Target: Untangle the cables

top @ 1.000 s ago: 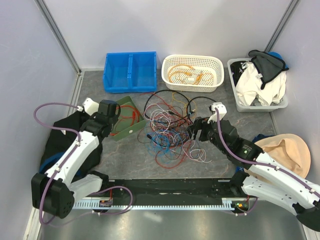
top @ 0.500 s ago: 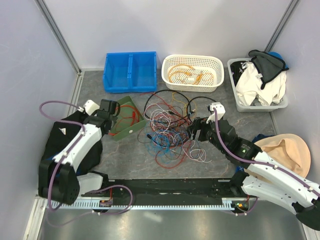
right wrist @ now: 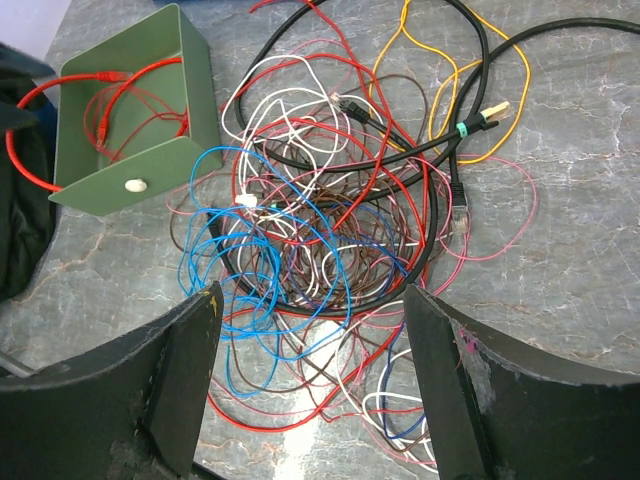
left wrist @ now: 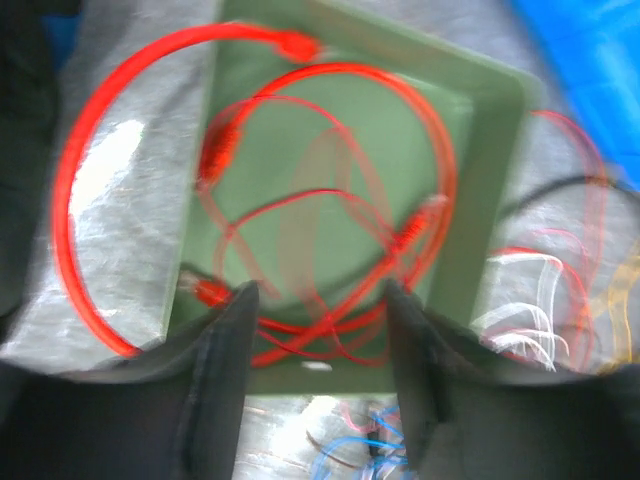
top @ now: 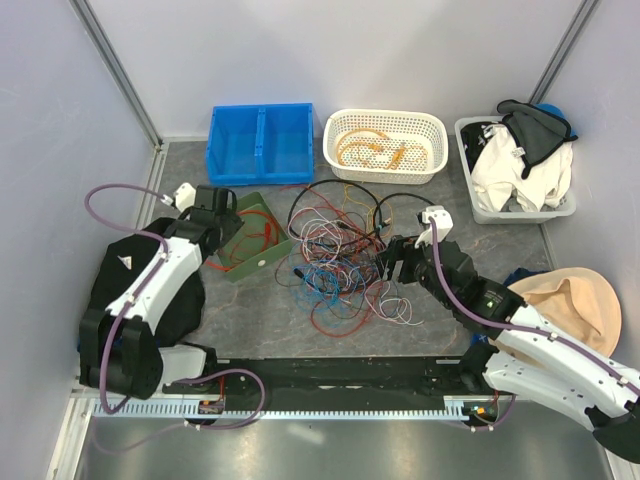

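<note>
Left pincer [left wrist: 318, 300]: jaws apart, empty, above the green tray [left wrist: 495, 180]. Right pincer [right wrist: 312, 300]: jaws apart, above the cables [right wrist: 330, 230] tangled on the table [right wrist: 590, 270].

Tangled heap of thin multicoloured cables [top: 340, 255] mid grey marbled counter [top: 430, 330]. Just left: green square plastic tray [top: 260, 264], red looped cable [left wrist: 345, 70] inside, partly over its edge. Behind: blue two-compartment plastic bin [top: 260, 108] left, white perforated plastic basket [top: 385, 173] right.

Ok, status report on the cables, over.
Pincers open, empty: left pincer over green tray holding red cable, right pincer above cable tangle. Tangle knotted mid-table. Nothing blocking.
</note>
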Robot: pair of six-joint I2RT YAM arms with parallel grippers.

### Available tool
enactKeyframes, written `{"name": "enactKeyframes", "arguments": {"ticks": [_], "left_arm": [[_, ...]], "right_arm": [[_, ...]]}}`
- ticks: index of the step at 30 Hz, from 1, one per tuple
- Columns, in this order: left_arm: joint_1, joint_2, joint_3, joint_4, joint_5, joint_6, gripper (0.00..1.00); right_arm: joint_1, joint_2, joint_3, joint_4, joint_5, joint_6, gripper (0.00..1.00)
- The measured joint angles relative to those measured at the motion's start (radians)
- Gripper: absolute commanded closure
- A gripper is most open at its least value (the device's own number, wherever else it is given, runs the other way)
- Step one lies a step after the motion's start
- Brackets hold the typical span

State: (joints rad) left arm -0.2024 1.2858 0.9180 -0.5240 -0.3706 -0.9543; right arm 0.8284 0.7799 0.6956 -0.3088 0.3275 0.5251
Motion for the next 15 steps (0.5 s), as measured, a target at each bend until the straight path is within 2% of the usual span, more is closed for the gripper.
{"name": "enactKeyframes", "arguments": {"ticks": [1, 10, 13, 15], "left_arm": [[0.000, -0.023, -0.001, 0.014, 0.011, 0.014, 0.01], [-0.011, -0.138, -0.031, 0.063, 0.052, 0.089, 0.01], [-0.110, -0.168, -0.039, 0.078, 0.032, 0.107, 0.01], [-0.249, -0.179, -0.039, 0.111, 0.000, 0.119, 0.01]], "right_arm": [[0.000, 0.002, 0.000, 0.000, 0.001, -0.002, 0.19], [0.000, 0.028, 0.000, 0.002, 0.006, -0.005, 0.19], [0.000, 0.056, 0.000, 0.010, 0.024, -0.015, 0.18], [0.000, 0.100, 0.001, 0.021, 0.050, -0.024, 0.18]]}}
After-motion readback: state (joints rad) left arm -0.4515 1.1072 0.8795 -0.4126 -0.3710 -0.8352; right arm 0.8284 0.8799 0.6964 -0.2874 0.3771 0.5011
